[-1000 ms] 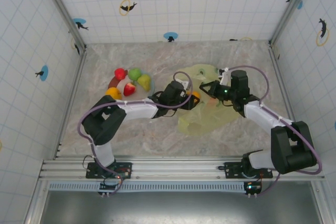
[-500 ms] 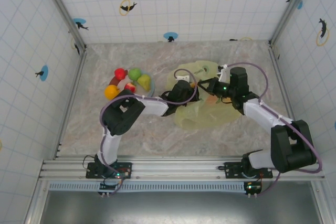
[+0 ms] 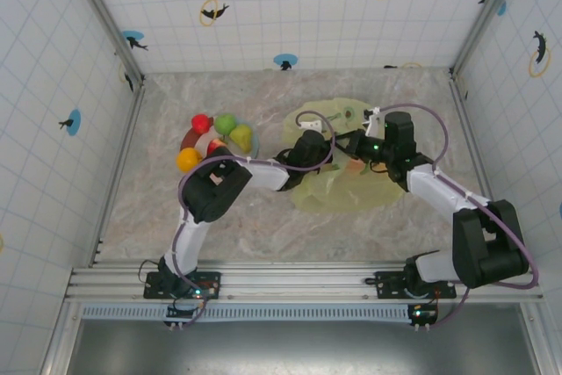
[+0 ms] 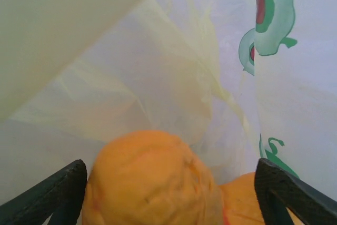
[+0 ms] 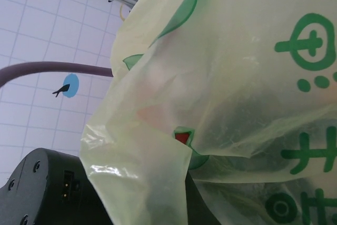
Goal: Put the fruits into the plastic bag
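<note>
The plastic bag (image 3: 351, 189) lies right of the table's centre, thin and yellow-green with green prints. My right gripper (image 3: 345, 146) is shut on its upper edge and holds the mouth lifted; in the right wrist view the bag film (image 5: 237, 77) drapes over the fingers. My left gripper (image 3: 318, 141) reaches into the mouth. In the left wrist view it (image 4: 169, 166) stands open inside the bag (image 4: 174, 72), an orange fruit (image 4: 152, 180) loose between the wide fingers (image 4: 60, 193). A second orange fruit (image 4: 242, 204) lies beside it. Several more fruits sit at the left: red (image 3: 201, 122), green (image 3: 226, 122), yellow-green (image 3: 241, 136), orange (image 3: 187, 159).
The remaining fruits rest on a round plate (image 3: 188, 138) at the table's left. The left arm's elbow (image 3: 215, 189) hangs just in front of the plate. Tiled walls and metal posts close in the table on three sides.
My left gripper carried the orange fruit rightwards into the bag's mouth and opened its jaws round it. The right gripper kept its hold on the bag's edge.
</note>
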